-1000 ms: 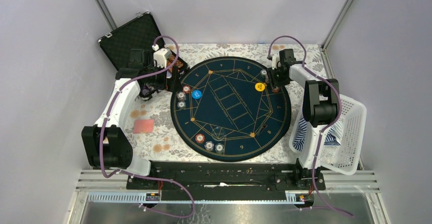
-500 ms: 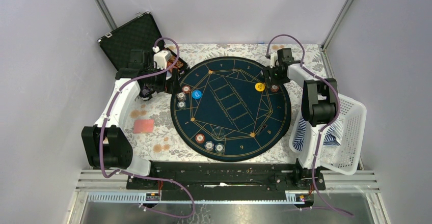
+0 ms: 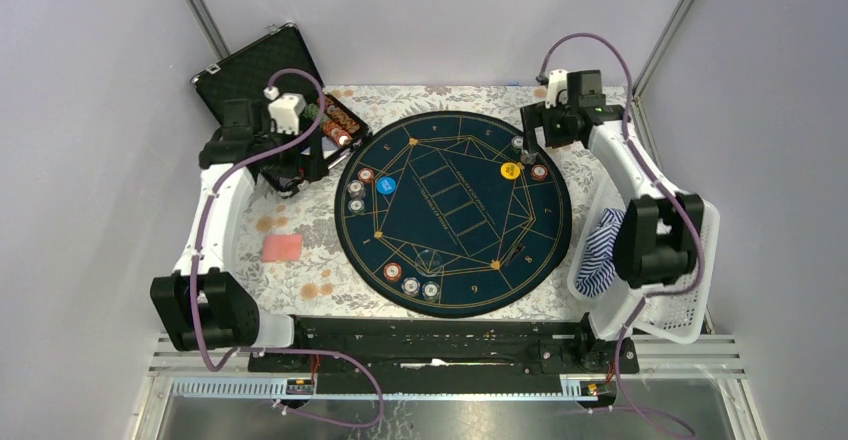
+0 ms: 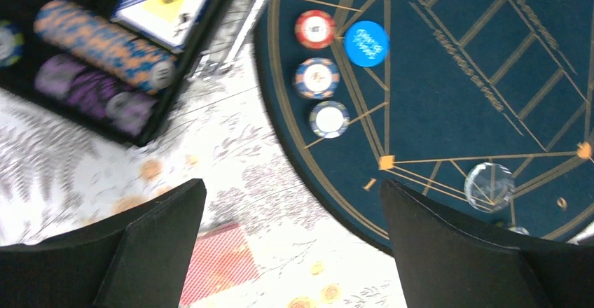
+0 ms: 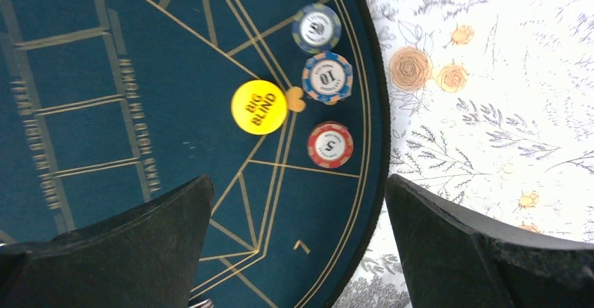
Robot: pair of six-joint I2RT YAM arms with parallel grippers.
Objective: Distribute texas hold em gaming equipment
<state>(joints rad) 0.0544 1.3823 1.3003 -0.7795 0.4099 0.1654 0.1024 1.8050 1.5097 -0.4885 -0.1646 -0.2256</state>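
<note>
Poker chips (image 5: 327,77) beside yellow button (image 5: 259,107) on mat (image 5: 91,147); left end effector (image 4: 291,189), right end effector (image 5: 298,182) both wide.

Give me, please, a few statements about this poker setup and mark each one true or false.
1. The yellow Big Blind button lies on the round mat beside three chips. True.
2. The right gripper is shut on a chip. False: its jaws stand open and hold nothing.
3. The red-backed card lies on the mat. False: it lies on the floral tablecloth, left of the mat.
4. The striped cloth sits in the white basket. True.
5. The black case is closed. False: it is open, with chip rows inside.
</note>
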